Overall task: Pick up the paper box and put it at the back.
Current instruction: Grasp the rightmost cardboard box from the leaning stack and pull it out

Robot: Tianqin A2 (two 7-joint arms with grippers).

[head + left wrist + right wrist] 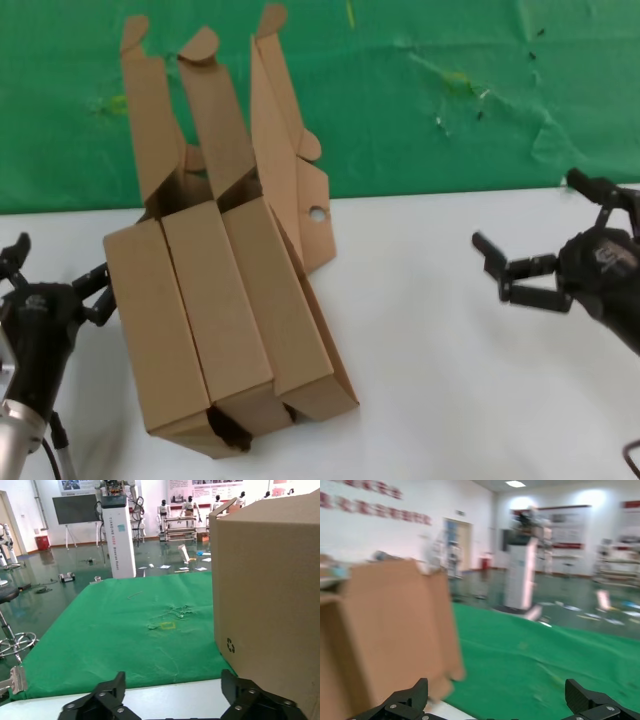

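Head view: paper box point(285, 300) beside two cartons point(185, 315), both tools open.

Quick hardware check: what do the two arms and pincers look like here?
Both are matte black. The left pincer has stubby angular fingers, a faint grey logo on its housing and a silver metal wrist section with a thin dark cable. The right pincer has jointed black link fingers and a similar grey mark on its housing.

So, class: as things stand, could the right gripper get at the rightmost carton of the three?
Probably yes. The right gripper is open and faces the rightmost carton across bare white table, with nothing between them. That carton touches its neighbour, so only its right side is free.
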